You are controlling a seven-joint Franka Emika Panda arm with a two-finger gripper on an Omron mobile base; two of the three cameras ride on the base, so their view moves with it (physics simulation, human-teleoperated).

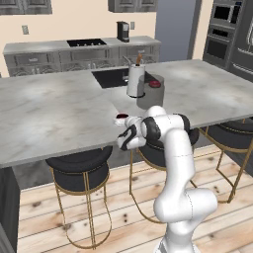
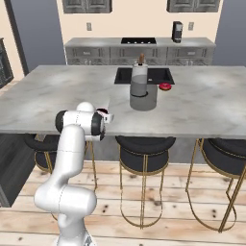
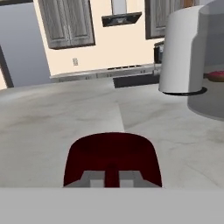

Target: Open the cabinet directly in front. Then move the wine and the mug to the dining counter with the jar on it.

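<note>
No legible text, brand, number or sign appears on any surface. The wine (image 2: 139,79) carries a whitish label, seemingly blank, though too small to confirm.

The white arm (image 1: 174,163) rises from the base, bends at its dark elbow and reaches level toward the counter edge. Its gripper (image 1: 122,118) points forward, jaws drawn nearly together around the mug (image 3: 112,159), fingertips (image 3: 92,178) low against its near wall.
</note>
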